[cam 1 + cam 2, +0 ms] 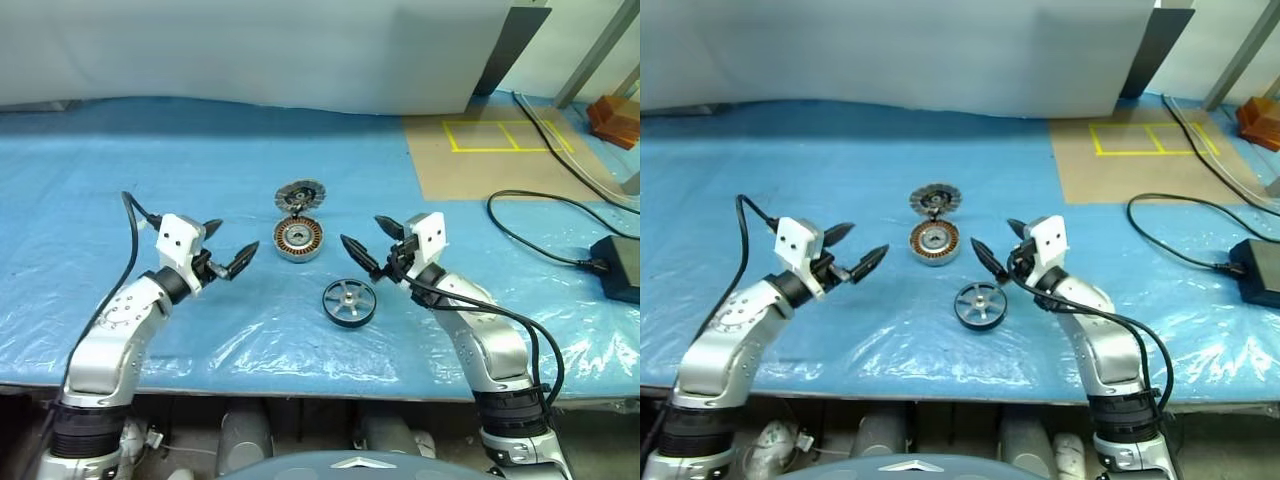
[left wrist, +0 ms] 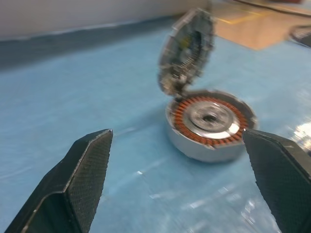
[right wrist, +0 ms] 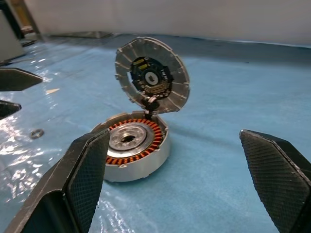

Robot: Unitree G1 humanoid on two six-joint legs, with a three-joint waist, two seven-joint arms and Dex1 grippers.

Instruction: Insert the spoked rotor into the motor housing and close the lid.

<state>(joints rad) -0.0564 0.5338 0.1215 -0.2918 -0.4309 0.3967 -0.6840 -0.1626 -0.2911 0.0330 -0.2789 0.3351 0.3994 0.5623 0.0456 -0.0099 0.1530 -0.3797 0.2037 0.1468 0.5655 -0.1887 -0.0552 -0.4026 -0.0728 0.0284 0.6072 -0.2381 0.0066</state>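
Nothing gripped yet: left gripper [image 1: 227, 250] spread wide and empty, hovering over the blue plastic sheet [image 1: 120, 160] to the left of the motor housing [image 1: 298, 240]; right gripper [image 1: 372, 243] likewise spread wide and empty, to the housing's right and just behind the spoked rotor [image 1: 349, 301]. Rotor lying flat on the sheet, nearer the robot than the housing and slightly to the right, clear of both grippers and of the housing. Housing open, copper windings and pale centre exposed, with the lid [image 3: 151, 75] standing nearly upright at the far rim, apparently hinged there. Step in hand, by the look of it: picking up the rotor, most naturally with the right gripper, being closest. Best approached from above, jaws straddling the thick black rim across its width rather than pinching the spokes. Worth squaring the fingers to the rim before closing, since a round edge tends to squirt sideways on slick, wrinkled plastic. Then a level lift, a short carry over the housing, hub lined up with the pale centre, and a straight lowering. Likely a magnetic pull near the windings, so a firm hold and slow descent advisable. Care also needed not to knock the raised lid down early. Small loose ring [image 3: 36, 133] on the sheet left of the housing, best avoided.
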